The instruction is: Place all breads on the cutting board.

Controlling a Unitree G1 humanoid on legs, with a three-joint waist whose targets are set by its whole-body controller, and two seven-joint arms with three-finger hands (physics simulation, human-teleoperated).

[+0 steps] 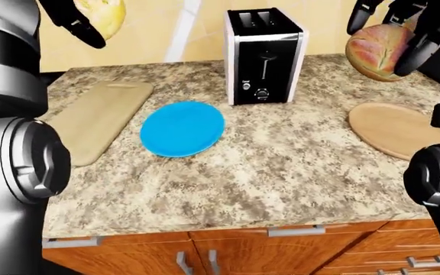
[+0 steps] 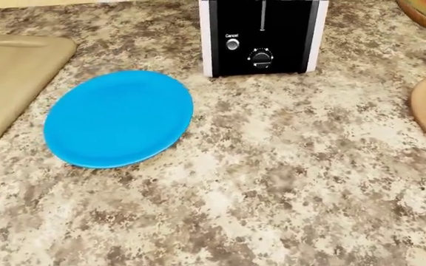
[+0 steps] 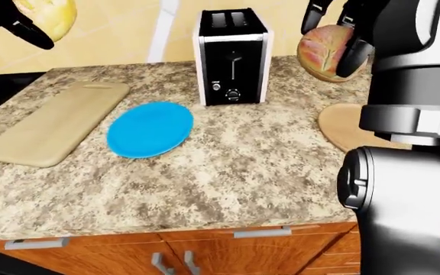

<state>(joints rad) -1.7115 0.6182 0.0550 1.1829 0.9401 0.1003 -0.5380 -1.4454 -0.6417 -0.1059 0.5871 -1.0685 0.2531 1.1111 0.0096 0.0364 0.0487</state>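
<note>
Right hand around round loaf

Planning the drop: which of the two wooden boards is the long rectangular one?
The board left of the blue plate, below the left hand. It is long with rounded corners; the other board, at the right edge, is round.

left hand raised, right hand raised, both clasped

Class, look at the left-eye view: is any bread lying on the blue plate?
No, the blue plate is bare; both breads are held up in the hands.
</note>
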